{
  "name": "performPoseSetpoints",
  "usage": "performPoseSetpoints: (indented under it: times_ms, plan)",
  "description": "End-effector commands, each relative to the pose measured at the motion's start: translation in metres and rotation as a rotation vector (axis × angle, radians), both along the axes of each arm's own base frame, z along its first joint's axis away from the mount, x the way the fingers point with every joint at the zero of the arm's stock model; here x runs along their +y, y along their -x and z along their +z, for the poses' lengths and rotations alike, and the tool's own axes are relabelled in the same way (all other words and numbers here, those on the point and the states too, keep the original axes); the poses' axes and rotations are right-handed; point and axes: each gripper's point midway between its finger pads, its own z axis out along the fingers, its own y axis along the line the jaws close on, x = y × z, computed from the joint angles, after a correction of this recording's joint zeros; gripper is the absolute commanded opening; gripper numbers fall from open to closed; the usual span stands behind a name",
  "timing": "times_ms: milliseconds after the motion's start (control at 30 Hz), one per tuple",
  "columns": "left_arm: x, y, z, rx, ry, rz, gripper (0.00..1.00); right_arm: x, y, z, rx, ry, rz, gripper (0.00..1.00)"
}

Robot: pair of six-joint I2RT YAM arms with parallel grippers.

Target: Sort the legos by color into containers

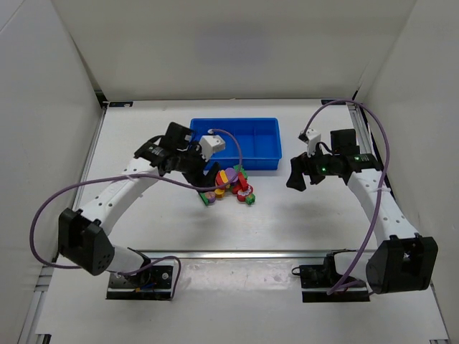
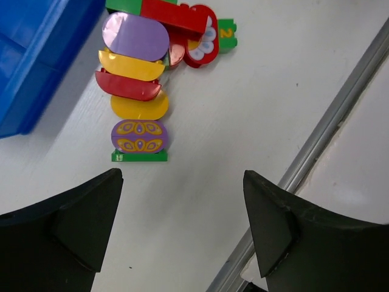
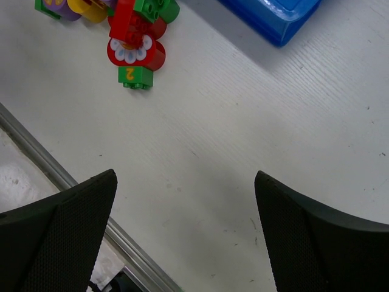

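Currently left gripper [image 2: 182, 185] and right gripper [image 3: 185, 182] gape wide, both gripping nothing.

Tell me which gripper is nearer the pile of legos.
Left. The left gripper hangs just left of the legos, almost over them; the right gripper is well off to their right, over the table.

Robot body: left arm [image 1: 118, 195], right arm [image 1: 376, 197]: white links, black joints. Purple cable [image 1: 32, 229] along each. Black wedge-shaped fingers [image 2: 61, 237]. Possibly a green light [image 1: 322, 169] at right wrist.
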Motion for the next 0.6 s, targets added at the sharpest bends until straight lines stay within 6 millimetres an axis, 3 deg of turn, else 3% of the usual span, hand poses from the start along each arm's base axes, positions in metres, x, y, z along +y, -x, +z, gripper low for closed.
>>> performPoseSetpoints:
  times_ms: [0, 100, 367, 567]
  plan:
    - [0.001, -0.009, -0.017, 0.016, -0.075, 0.035, 0.89, -0.003, -0.001, 0.008, -0.057, 0.012, 0.000, 0.97]
    - [0.009, -0.019, -0.026, -0.005, -0.118, 0.120, 0.89, -0.007, 0.001, 0.008, -0.062, 0.030, -0.007, 0.97]
    - [0.001, 0.000, -0.069, 0.012, -0.216, 0.065, 0.96, -0.013, 0.001, 0.003, -0.057, 0.046, -0.022, 0.97]
    - [0.001, -0.005, -0.095, 0.013, -0.276, 0.054, 0.99, -0.018, -0.003, 0.002, -0.056, 0.049, -0.042, 0.98]
